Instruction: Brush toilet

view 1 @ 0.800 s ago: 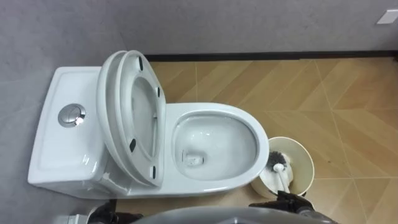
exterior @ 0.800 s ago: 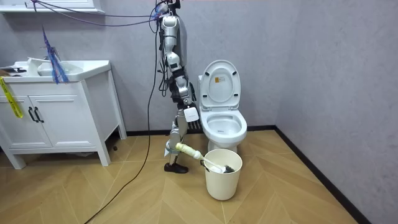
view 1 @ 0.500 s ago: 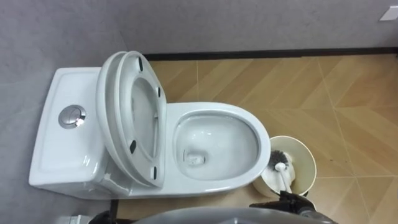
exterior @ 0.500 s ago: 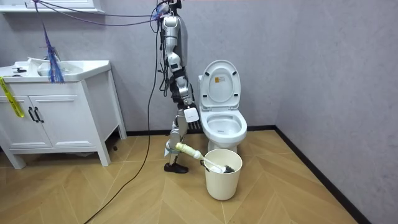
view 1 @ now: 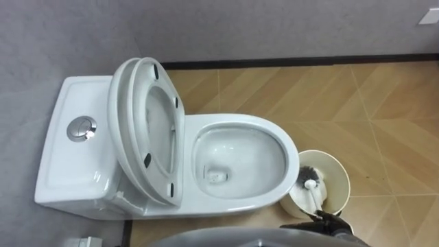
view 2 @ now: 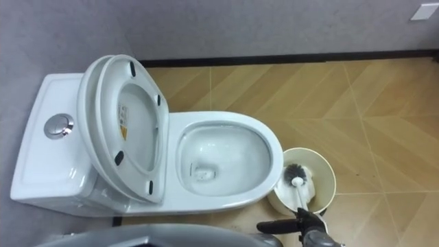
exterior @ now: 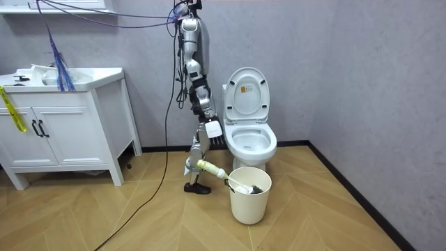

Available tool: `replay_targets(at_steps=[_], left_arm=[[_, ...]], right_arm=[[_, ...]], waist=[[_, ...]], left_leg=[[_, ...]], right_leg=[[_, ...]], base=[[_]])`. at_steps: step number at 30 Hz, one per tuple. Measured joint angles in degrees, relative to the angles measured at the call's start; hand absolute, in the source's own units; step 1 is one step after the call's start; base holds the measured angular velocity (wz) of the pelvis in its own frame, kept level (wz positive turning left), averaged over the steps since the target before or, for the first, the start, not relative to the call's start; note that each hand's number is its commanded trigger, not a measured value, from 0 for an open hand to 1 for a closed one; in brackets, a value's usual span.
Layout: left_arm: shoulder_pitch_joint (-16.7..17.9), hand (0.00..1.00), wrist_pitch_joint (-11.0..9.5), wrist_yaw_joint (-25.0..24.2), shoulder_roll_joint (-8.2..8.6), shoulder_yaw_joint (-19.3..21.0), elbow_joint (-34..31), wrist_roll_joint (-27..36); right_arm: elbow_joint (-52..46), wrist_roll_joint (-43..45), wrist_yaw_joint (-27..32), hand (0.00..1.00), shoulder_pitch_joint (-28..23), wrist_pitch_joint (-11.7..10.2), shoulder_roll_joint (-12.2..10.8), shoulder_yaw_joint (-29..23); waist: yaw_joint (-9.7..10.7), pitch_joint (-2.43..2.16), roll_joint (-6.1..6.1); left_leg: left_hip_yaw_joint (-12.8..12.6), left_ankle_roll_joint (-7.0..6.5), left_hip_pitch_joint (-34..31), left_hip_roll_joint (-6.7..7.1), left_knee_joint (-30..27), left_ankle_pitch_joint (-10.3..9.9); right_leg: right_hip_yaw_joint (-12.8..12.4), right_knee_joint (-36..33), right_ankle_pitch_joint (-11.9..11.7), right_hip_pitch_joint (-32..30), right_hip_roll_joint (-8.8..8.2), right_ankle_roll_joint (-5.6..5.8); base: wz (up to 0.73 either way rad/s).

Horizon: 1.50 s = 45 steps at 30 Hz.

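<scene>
The white toilet [view 1: 240,161] stands against the grey wall with its seat and lid [view 1: 147,130] raised, and the bowl is open below me. To its right stands a cream bucket [view 1: 341,180]. The toilet brush [view 1: 309,181] has its dark bristle head inside the bucket and its white stem slanting down to my right hand [view 1: 322,223], which is above the handle at the bottom edge. In the room view I stand at the toilet's side, with the brush [exterior: 239,185] reaching into the bucket [exterior: 249,199]. My left hand [view 1: 86,241] is out of view.
The toilet's cistern [view 1: 72,158] with its chrome flush button [view 1: 81,128] lies at the left. A dark skirting [view 1: 295,62] runs along the wall over a wooden floor. A white vanity cabinet [exterior: 63,125] stands at the room view's left.
The picture has shifted slightly. My left hand has sunk out of view at the bottom edge. The brush stays in the bucket.
</scene>
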<state>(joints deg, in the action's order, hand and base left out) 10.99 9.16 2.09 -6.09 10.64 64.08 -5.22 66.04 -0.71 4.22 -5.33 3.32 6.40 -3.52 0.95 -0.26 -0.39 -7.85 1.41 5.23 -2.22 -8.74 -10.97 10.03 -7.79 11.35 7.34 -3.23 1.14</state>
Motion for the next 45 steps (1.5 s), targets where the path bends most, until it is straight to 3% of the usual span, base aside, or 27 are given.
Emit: replay_targets(at_steps=[7,16,22,27,32,36,37,42,45], left_arm=[[-1.8,0.00,-1.4,0.1,-1.39,-2.5,0.0,1.0],[-6.2,0.00,-5.1,1.3,-2.28,-5.9,0.1,1.3],[-8.1,0.00,-7.9,1.6,-2.45,-7.7,0.5,1.3],[-10.1,0.00,-7.9,2.6,-2.50,-8.1,2.2,3.3],[-16.1,0.00,-7.9,2.8,-2.56,-11.7,2.8,3.6],[-18.7,0.00,-8.3,3.2,-2.37,-13.5,2.7,4.2],[-19.6,0.00,-8.2,3.7,-2.35,-14.3,2.4,4.8],[-21.0,0.00,-8.0,6.4,-2.44,-17.5,-0.3,7.9],[-22.0,0.00,-8.1,6.8,-3.66,-18.8,-2.2,10.8]], right_arm=[[-2.5,6.1,8.2,0.00,0.7,-0.4,0.7,-0.6],[-1.0,7.4,18.4,0.00,6.5,-2.7,1.3,-1.1],[2.9,7.0,21.6,0.00,9.3,-4.7,2.5,-1.1],[7.2,4.6,24.6,0.00,13.5,-4.7,3.5,-1.8],[9.7,2.7,26.3,0.00,17.5,-4.6,6.1,-1.4],[10.1,2.7,26.3,0.00,19.7,-4.4,6.6,-1.0],[10.1,2.2,26.3,0.00,20.3,-4.3,7.0,-0.7],[10.0,-0.9,25.7,0.00,22.4,-2.4,9.5,2.0],[10.1,-3.8,25.0,0.00,24.0,-2.2,10.8,2.4]], waist=[[0.3,0.09,-0.04],[0.2,0.31,0.27],[0.2,0.62,0.40],[-0.1,0.78,0.61],[-1.3,1.79,1.34],[-1.4,2.18,1.21],[-1.5,2.47,1.07],[-1.6,2.86,1.06],[-1.8,3.09,1.46]], left_leg=[[0.3,-0.03,-3.8,-0.01,-1.1,0.0],[0.6,-0.19,-11.5,-0.10,-3.9,0.1],[1.7,-0.66,-16.6,0.14,-5.0,0.4],[1.8,-1.16,-22.2,0.25,-6.5,0.8],[1.8,-1.82,-31.1,0.62,-10.2,1.2],[1.7,-2.40,-36.3,1.07,-12.4,1.6],[1.8,-2.51,-38.5,1.36,-13.7,1.6],[1.9,-3.49,-47.0,2.04,-19.0,1.4],[2.1,-3.95,-51.8,2.07,-22.6,1.1]], right_leg=[[0.9,-0.9,0.0,-3.4,-0.16,-0.02],[1.5,-4.1,-0.1,-10.9,-0.61,-0.06],[4.6,-5.2,-0.2,-15.4,-1.27,-0.21],[4.3,-7.9,-0.2,-21.7,-1.83,-0.28],[4.4,-12.4,-0.2,-30.7,-2.93,-0.28],[4.2,-16.2,0.0,-36.6,-4.05,-0.32],[4.1,-18.1,0.3,-39.0,-4.65,-0.37],[3.7,-25.2,2.3,-47.8,-6.83,-0.64],[3.9,-28.9,3.1,-52.5,-7.70,-1.05]], base=[[0.03],[0.02],[0.09],[0.00],[0.03],[0.03],[0.13],[0.15],[0.12]])
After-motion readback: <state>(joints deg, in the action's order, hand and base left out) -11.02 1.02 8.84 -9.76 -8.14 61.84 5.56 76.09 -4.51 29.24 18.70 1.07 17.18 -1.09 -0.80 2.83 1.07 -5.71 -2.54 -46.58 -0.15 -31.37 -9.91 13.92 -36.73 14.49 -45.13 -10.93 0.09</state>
